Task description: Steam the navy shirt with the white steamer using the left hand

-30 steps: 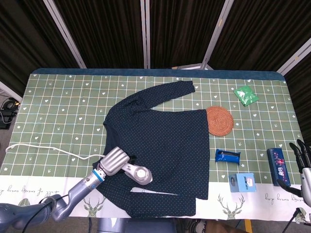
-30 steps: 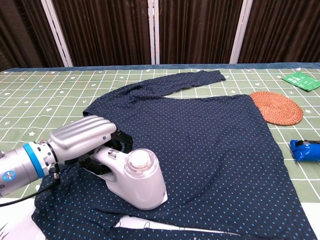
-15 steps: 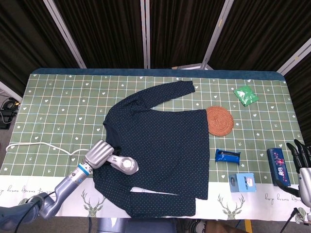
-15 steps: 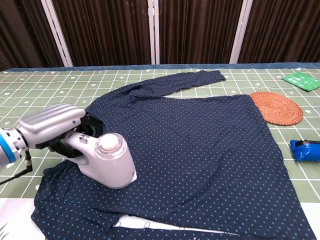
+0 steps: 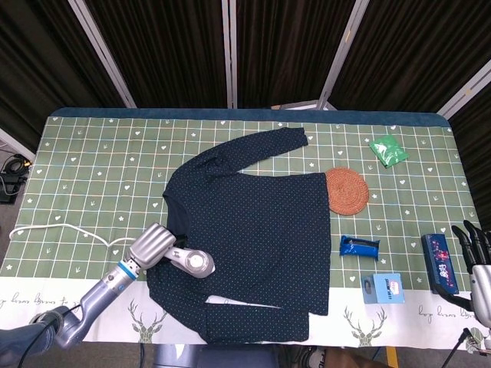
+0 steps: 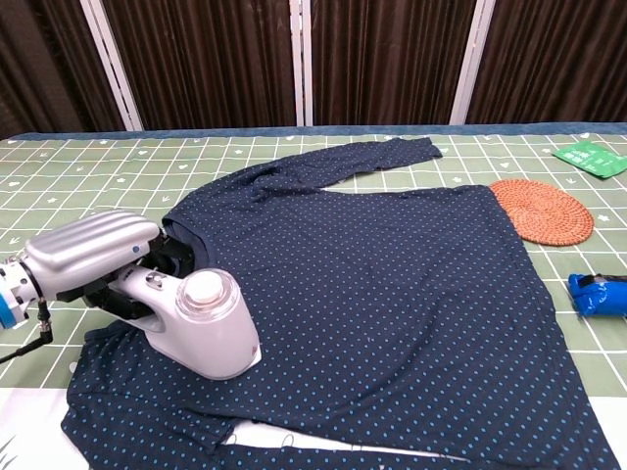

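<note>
Since the earlier frames you've dragged the white steamer (image 6: 196, 323) a good way toward the robot's left: it started out on the lower body of the navy shirt (image 5: 253, 230) and now it's parked right at the shirt's left edge, just below the collar. Between the last two frames it barely shifted, maybe a touch further left.

Your left robot hand (image 6: 88, 257) is wrapped around the steamer's handle, fingers curled over the top, so it's clamped on it. The steamer's base sits flat on the fabric and its round top knob faces up in the chest view. You can see the same grip from the head view too, left robot hand (image 5: 151, 245) on the steamer (image 5: 192, 263). A white cord (image 5: 61, 230) trails from it across the green checked counter (image 5: 92, 161) toward the left edge.

The shirt itself lies spread out in the middle of the counter, one sleeve angled up toward the far edge and the other folded along the near edge.

Your right robot hand (image 5: 476, 257) is way over at the near right corner, holding nothing, fingers apart and pointing up.

Other stuff on the right side: an orange woven coaster (image 5: 347, 191) touching the shirt's hem, a green packet (image 5: 387, 149), a blue wrapper (image 5: 359, 246), a small light-blue box (image 5: 383, 288) and a dark blue box (image 5: 439, 262).
</note>
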You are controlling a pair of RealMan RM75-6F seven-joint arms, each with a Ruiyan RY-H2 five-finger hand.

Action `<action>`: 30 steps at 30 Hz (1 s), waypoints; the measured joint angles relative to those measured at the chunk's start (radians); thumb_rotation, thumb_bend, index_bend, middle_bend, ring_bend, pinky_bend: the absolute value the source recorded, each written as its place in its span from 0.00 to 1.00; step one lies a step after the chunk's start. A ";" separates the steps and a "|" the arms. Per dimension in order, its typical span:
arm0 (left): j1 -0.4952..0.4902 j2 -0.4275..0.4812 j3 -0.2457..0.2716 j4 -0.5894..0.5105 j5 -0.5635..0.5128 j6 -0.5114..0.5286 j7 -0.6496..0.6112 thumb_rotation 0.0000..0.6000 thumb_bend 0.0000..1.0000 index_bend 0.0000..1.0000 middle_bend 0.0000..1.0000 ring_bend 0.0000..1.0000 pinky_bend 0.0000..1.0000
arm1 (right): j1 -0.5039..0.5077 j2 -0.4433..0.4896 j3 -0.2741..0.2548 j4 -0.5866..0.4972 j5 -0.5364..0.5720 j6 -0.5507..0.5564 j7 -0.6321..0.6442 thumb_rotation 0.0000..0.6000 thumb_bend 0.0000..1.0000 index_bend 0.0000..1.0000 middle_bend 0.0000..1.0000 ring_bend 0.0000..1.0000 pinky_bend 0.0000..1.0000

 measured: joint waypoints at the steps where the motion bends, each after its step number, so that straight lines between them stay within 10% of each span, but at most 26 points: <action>1: 0.000 -0.002 0.003 -0.001 0.005 0.001 0.002 1.00 0.64 0.91 0.80 0.76 1.00 | 0.000 0.000 0.000 0.000 0.000 0.000 0.000 1.00 0.00 0.00 0.00 0.00 0.00; 30: 0.006 -0.023 0.059 -0.076 0.088 0.012 0.038 1.00 0.63 0.91 0.80 0.76 1.00 | -0.006 0.006 -0.002 0.002 -0.008 0.014 0.015 1.00 0.00 0.00 0.00 0.00 0.00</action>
